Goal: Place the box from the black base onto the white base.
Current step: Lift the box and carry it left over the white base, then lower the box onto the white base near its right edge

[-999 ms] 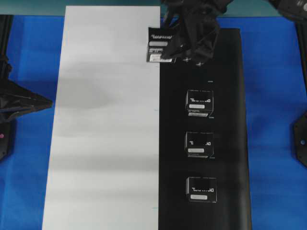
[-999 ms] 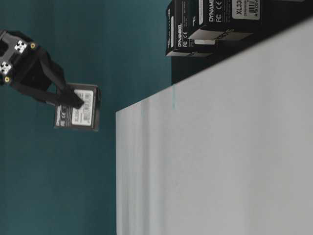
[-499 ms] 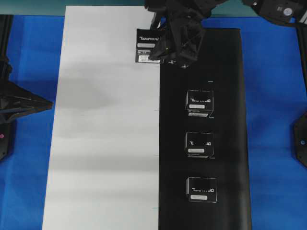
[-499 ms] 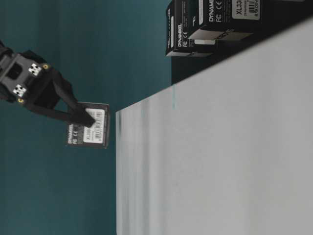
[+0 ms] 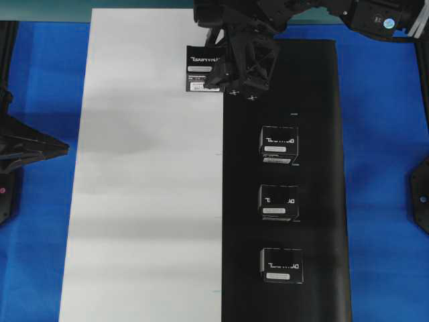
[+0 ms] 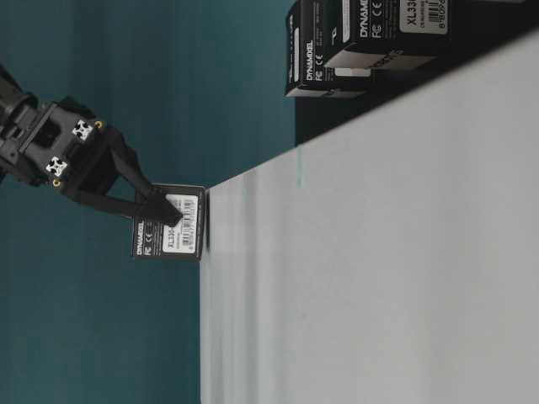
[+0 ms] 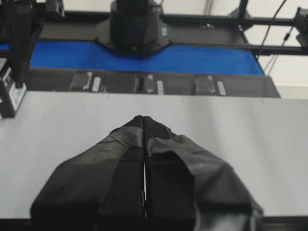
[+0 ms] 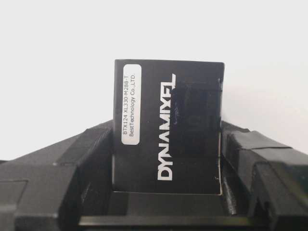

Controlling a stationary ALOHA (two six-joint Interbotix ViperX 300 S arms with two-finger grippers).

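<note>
overhead, the right gripper (image 5: 216, 67) clamps the box (image 5: 203, 68), a small black carton with white lettering and a white label strip, its jaws pressed against opposite sides of it. the box hangs over the far end of the white base (image 5: 147, 168), just inside the seam where that sheet meets the black base (image 5: 322, 168). seen from table level, the box (image 6: 170, 233) sits at the very edge of the white base (image 6: 379, 252), with one finger (image 6: 126, 204) of the right gripper (image 6: 164, 215) laid across its labelled face; whether it touches the sheet cannot be told from this angle. the right wrist camera looks straight down on the box (image 8: 166, 126), the word dynamixel running along its top, a side label beside it, and the black gripper body flanking it left and right against the plain white sheet (image 8: 57, 72).

three look-alike cartons (image 5: 279, 144) stand in a line down the black base, well apart from one another. the left gripper (image 7: 144, 120) is pressed fully closed, holding nothing, and points across the white base (image 7: 240, 130) from its outer long edge toward the row of cartons on the far side. blue table surface (image 5: 382, 134) borders both sheets.
</note>
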